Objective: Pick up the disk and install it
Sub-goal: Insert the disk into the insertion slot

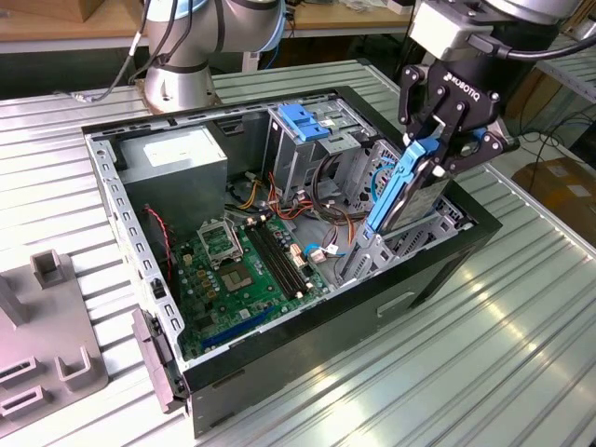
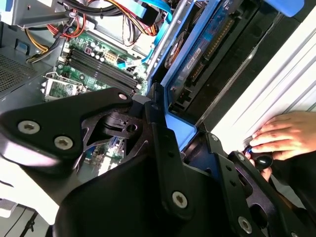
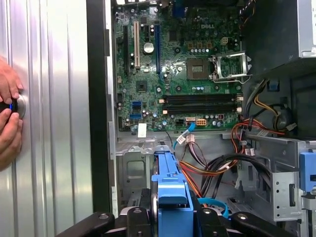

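Above open metal case [image 1: 326, 354], black tool [image 1: 445, 149] clamps flat grey disk [image 1: 414, 200], blue plastic rails, near-upright.

The disk [image 1: 410, 191], grey metal in blue rails, hangs steeply tilted over the open computer case [image 1: 438, 279], at its edge on the exterior view's right.

A robotics workshop: an open black desktop computer case [image 1: 410, 296] is lying on a ribbed silver metal workbench [image 1: 507, 372], a grey robot-arm base [image 1: 177, 86] is standing at the far edge, and brown cardboard boxes [image 1: 566, 186] are sitting beyond.
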You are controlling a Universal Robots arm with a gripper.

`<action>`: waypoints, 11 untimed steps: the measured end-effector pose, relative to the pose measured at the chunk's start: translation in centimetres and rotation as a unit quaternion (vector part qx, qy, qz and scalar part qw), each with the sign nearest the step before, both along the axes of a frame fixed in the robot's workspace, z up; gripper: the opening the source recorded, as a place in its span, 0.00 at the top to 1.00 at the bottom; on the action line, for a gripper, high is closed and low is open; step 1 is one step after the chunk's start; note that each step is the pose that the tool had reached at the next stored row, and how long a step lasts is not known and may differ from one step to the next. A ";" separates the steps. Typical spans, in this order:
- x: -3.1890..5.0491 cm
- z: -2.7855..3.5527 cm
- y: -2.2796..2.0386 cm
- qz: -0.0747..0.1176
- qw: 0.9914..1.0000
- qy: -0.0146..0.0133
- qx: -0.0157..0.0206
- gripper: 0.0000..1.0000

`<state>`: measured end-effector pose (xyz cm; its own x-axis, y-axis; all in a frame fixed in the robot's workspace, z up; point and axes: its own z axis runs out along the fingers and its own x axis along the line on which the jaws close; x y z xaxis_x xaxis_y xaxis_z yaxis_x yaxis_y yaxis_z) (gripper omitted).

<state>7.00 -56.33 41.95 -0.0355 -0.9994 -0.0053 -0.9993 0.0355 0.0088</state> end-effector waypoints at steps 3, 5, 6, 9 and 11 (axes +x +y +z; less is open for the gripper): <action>0.00 -0.46 -0.01 0.000 1.000 0.000 0.000 0.63; 0.00 -0.81 -0.01 0.000 1.000 0.000 0.000 0.63; 0.00 -0.95 -0.01 0.000 1.000 0.000 0.000 0.63; 0.00 -1.50 -0.02 0.000 1.000 0.000 0.000 0.63; 0.00 -1.80 -0.02 0.000 1.000 0.000 0.000 0.63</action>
<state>7.01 -56.35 40.14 -0.0354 -0.9994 -0.0053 -0.9993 0.0354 0.0088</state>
